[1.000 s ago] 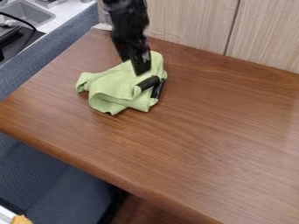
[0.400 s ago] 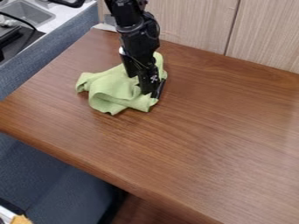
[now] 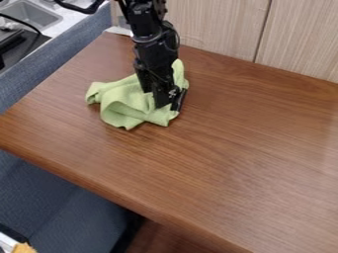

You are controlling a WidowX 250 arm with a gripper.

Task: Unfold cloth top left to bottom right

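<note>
Black and pointed downward, the claw (image 3: 167,101) in the camera view is over the right part of the green cloth (image 3: 124,99), its lower end at or just above the folds; touching or slightly clear of them, I cannot tell. Nor can I tell whether it is wide, narrow or closed around some of the fabric. The arm (image 3: 157,52) comes in from the top edge and leans a little to the right on its way down, covering part of the cloth behind it.

The cloth lies bunched on the upper left part of the wooden table (image 3: 231,148), with loose folds toward its left and lower sides and one part reaching up behind the arm. A slim dark piece (image 3: 180,100) shows at its right edge, just beside the claw; whether it belongs to the claw or is a separate thing is unclear.

Pale wood-grain panels (image 3: 218,24) stand along the table's far side. A blue-grey padded partition (image 3: 66,44) runs along the left side of the tabletop, and beyond it are a metal sink (image 3: 29,14) and a black cable (image 3: 25,22). Blue upholstery (image 3: 59,212) fills the area below the near edge, with a small orange-tan item (image 3: 24,248) in the bottom left corner.
</note>
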